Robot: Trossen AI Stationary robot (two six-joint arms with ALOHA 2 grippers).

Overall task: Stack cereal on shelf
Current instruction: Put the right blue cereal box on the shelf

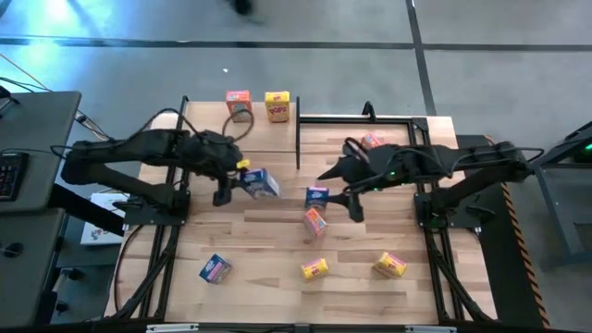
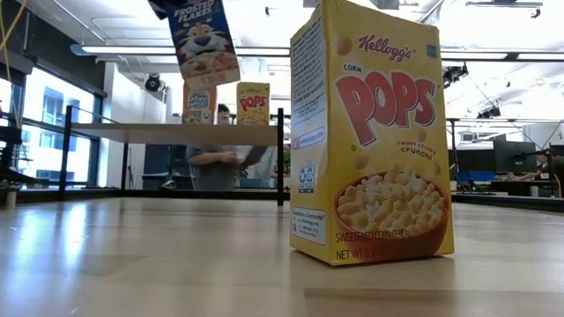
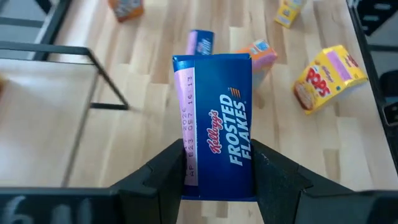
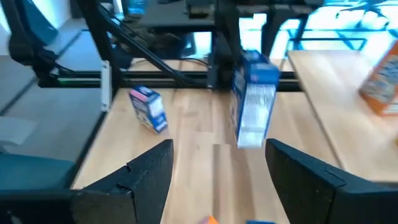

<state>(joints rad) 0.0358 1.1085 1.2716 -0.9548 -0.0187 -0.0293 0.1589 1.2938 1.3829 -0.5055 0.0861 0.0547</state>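
Note:
My left gripper (image 1: 236, 180) is shut on a blue Frosted Flakes cereal box (image 3: 214, 124), held above the table's middle left, in front of the shelf (image 1: 264, 139). At the top of the low view this box (image 2: 203, 40) shows tilted. An orange box (image 1: 239, 104) and a yellow box (image 1: 277, 106) stand on the shelf board (image 2: 159, 132). My right gripper (image 1: 339, 190) hovers open over the table's middle right, touching nothing. Its wrist view looks at the held box (image 4: 255, 106). My left gripper pinches the blue box between its two fingers (image 3: 158, 180), on two opposite sides near the end closest to the wrist (image 3: 186, 168). The fingers slant down from the table's left. The box is lifted clear of the table and sticks out tilted beyond the fingertips.
On the tabletop lie a blue box (image 1: 317, 196), an orange box (image 1: 315, 222), another blue box (image 1: 215, 268) and two yellow boxes (image 1: 314, 268) (image 1: 389, 265). One orange box (image 1: 370, 141) sits inside the black frame at the far right. A person (image 2: 216, 158) stands behind the shelf.

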